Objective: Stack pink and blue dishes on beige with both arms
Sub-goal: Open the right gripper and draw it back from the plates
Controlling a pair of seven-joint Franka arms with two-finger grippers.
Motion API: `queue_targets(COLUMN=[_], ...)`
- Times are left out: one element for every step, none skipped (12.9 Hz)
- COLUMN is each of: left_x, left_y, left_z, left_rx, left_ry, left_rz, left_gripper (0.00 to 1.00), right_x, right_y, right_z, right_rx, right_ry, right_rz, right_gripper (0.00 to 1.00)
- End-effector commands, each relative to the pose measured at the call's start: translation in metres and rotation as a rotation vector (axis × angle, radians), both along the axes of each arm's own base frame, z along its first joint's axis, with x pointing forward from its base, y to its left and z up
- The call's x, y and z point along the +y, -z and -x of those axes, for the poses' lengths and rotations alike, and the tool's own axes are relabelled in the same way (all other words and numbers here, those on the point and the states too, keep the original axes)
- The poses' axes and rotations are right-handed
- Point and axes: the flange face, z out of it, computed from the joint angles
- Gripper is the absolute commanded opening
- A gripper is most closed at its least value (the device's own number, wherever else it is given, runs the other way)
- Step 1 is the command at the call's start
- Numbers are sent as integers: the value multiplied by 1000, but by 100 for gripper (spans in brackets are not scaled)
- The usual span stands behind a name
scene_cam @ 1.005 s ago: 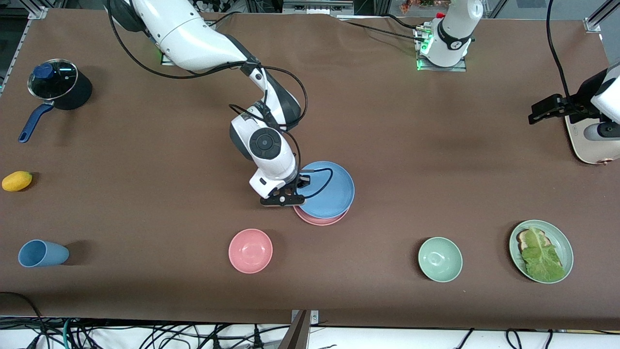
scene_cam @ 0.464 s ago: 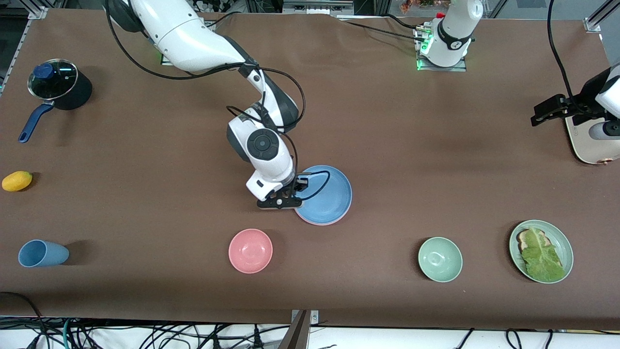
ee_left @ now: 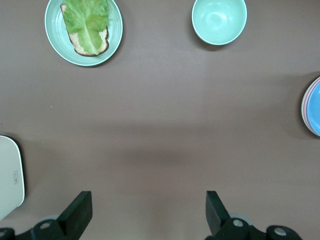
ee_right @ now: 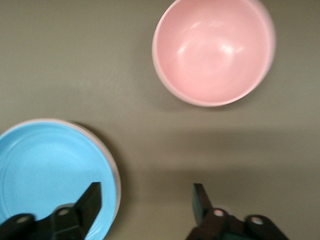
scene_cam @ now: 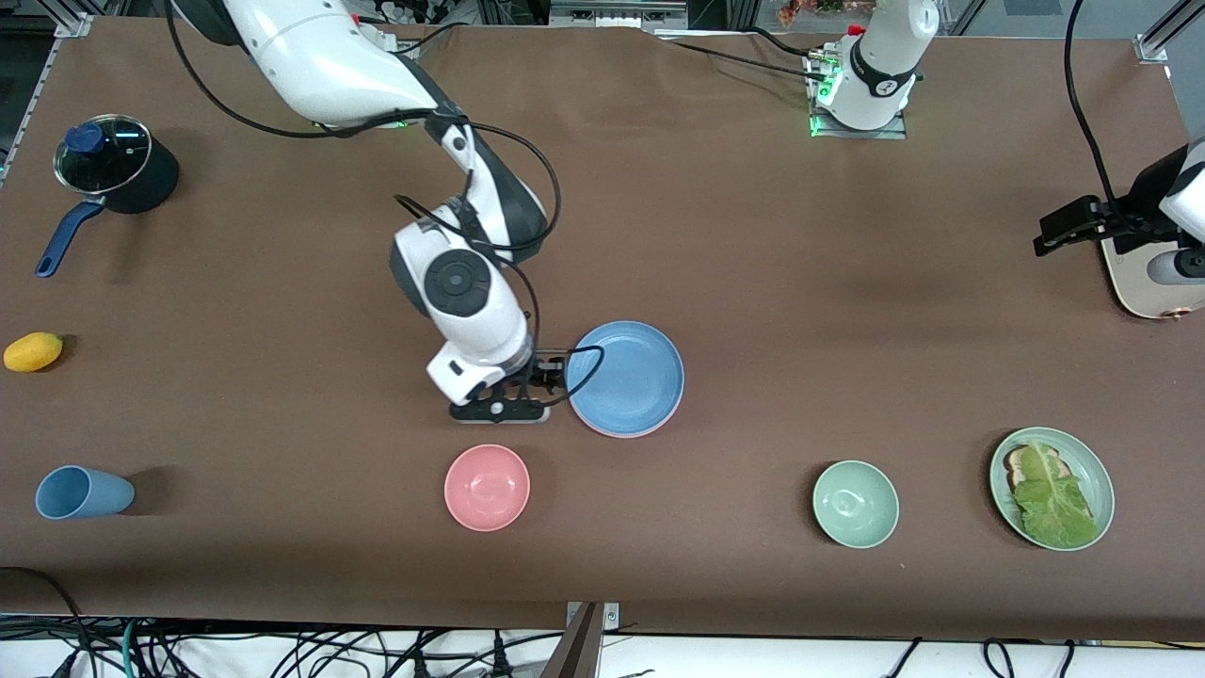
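Observation:
The light blue plate [scene_cam: 626, 377] lies flat on the pink plate, of which only a thin rim [scene_cam: 617, 434] shows under it. The beige plate is hidden or out of view. My right gripper [scene_cam: 499, 410] stands open low over the table, beside the stack's edge toward the right arm's end. In the right wrist view my right gripper [ee_right: 146, 202] holds nothing; one finger [ee_right: 92, 200] hangs over the blue plate [ee_right: 50, 170], ringed by the pink rim [ee_right: 116, 175]. My left gripper [scene_cam: 1068, 226] waits open and empty at the left arm's end [ee_left: 148, 212].
A pink bowl [scene_cam: 487, 487] sits near the right gripper, nearer the camera. A green bowl [scene_cam: 855, 504], a pale green plate with lettuce [scene_cam: 1052, 488], a blue cup [scene_cam: 83, 492], a lidded pot [scene_cam: 115, 165], a yellow fruit [scene_cam: 33, 351] and a cream device [scene_cam: 1144, 282] stand around.
My right gripper has opened and let go of the blue plate, which now lies flat on the pink one. The gripper has drawn back toward the right arm's end. The left arm barely moved.

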Motion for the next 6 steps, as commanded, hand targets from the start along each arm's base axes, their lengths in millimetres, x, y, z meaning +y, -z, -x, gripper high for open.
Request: queue_targets(left_x=[0, 2, 2, -2, -1, -2], left_y=[-7, -8, -7, -8, -8, -9], left_z=[-8, -7, -8, -9, -8, -9], left_rx=[-14, -14, -13, -19, -22, -26], left_ry=[18, 18, 20, 24, 22, 24], left_rz=[18, 21, 21, 21, 21, 20], left_gripper=[100, 100, 100, 100, 100, 100], right_x=[-66, -89, -108, -123, -144, -163], right_y=[-52, -62, -73, -76, -79, -86], right_z=[-16, -20, -21, -21, -21, -23], right_rx=[4, 17, 40, 64, 78, 87], right_ry=[75, 90, 85, 70, 38, 23], right_rz=[77, 105, 131, 154, 161, 141], right_gripper=[100, 100, 100, 100, 100, 100])
